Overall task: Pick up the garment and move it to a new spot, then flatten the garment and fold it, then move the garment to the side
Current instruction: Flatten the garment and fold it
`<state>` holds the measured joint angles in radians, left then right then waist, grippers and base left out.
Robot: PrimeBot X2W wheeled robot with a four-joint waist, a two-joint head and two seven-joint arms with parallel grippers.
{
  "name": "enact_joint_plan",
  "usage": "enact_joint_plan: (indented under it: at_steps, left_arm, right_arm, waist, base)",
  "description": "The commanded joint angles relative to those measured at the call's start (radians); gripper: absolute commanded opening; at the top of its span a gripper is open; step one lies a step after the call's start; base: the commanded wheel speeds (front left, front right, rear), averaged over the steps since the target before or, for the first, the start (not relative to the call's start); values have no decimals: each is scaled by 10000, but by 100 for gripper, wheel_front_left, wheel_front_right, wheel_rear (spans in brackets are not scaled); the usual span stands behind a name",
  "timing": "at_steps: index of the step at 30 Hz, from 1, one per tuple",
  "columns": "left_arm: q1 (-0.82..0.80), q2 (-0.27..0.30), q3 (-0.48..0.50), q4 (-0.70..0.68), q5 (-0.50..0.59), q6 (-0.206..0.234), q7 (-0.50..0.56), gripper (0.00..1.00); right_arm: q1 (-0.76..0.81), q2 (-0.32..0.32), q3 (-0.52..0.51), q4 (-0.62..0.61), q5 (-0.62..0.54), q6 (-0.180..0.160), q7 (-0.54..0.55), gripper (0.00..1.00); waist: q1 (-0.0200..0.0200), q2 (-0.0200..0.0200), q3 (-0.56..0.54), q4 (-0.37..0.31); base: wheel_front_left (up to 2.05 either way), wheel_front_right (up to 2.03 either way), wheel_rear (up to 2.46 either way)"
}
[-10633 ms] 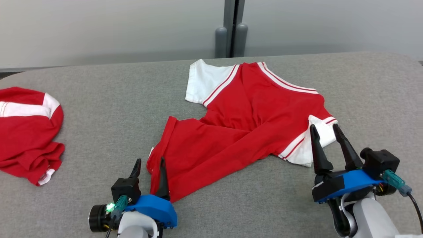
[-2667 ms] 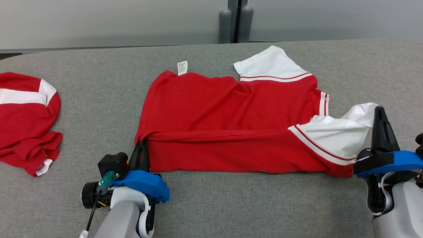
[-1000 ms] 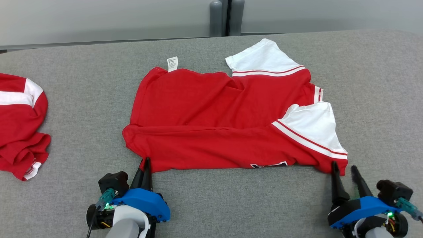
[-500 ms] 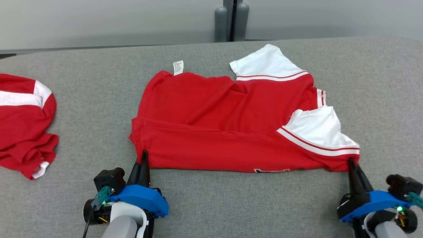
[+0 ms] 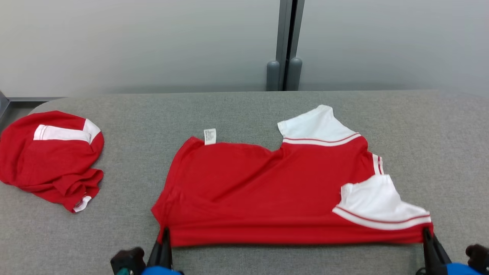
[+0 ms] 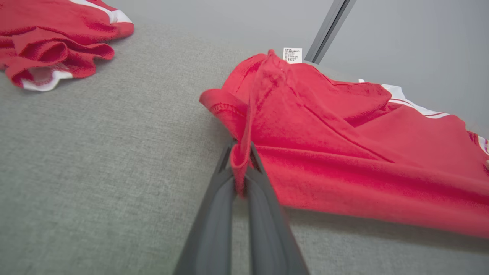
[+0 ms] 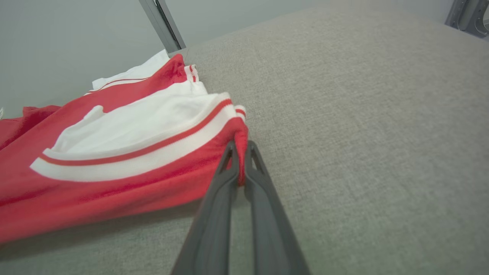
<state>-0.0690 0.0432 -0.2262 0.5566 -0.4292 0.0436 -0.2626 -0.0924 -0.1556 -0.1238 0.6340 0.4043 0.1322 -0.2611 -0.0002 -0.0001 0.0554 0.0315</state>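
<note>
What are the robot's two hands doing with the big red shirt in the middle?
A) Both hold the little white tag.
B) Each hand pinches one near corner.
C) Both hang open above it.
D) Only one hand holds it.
B: the left hand is shut on the shirt at its near left corner, and the right hand is shut on its near right corner.

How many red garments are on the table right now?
2. One garment lies spread at the centre, its near corners pinched by the left gripper and right gripper. The other, a crumpled shirt, sits at the table's far left.
</note>
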Motion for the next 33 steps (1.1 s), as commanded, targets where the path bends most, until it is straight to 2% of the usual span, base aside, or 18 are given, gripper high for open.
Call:
enact_joint_plan:
  at_steps: [1,3,4,5,6,12,17,23,29,33]
  left_arm:
    - [196,130,34,23,-99,80,-30,0]
    - [426,132,-110,109,-235,85,-30,2]
    - [485,126,-216,139,-276,82,-30,28]
    - [515,120,-288,164,-300,108,-30,84]
    - [517,113,-359,219,-348,118,-29,100]
    - [-266,78,-483,25,-171,263,-29,100]
    - [-1773,78,-526,259,266,119,-29,100]
    - [-4473,76,-821,2150,475,-175,591,100]
    - [-6654,334,-802,3802,625,-68,1054,100]
    - [-7451,445,-659,4627,506,-38,1136,100]
  right_arm:
    - [278,-150,-44,-2,80,-27,-58,0]
    - [435,-140,45,-3,163,-25,-58,0]
    - [495,-150,126,3,179,-25,-58,0]
    - [533,-142,236,12,196,-25,-58,70]
    - [519,-121,323,51,249,-25,-58,100]
    - [-268,-239,496,-548,115,-15,-56,100]
    - [-1284,-278,764,-804,-4,-15,-55,100]
    - [-2818,-382,1480,-587,-269,-15,-55,100]
    - [-3963,-328,2123,-537,-214,-15,-55,100]
    - [-4295,-342,2354,-640,-98,-15,-56,100]
  waist:
    - [2,1,-44,8]
    - [2,1,-70,36]
    - [2,1,-67,46]
    - [2,1,-55,51]
    - [2,1,-23,48]
    - [2,1,391,-7]
    - [2,1,966,-129]
    - [2,1,1872,-444]
    - [2,1,2702,-837]
    - [2,1,3063,-1006]
  base:
    - [0,0,0]
    - [0,0,0]
    - [0,0,0]
    - [0,0,0]
    - [0,0,0]
    - [0,0,0]
    - [0,0,0]
    - [0,0,0]
    - [0,0,0]
    - [0,0,0]
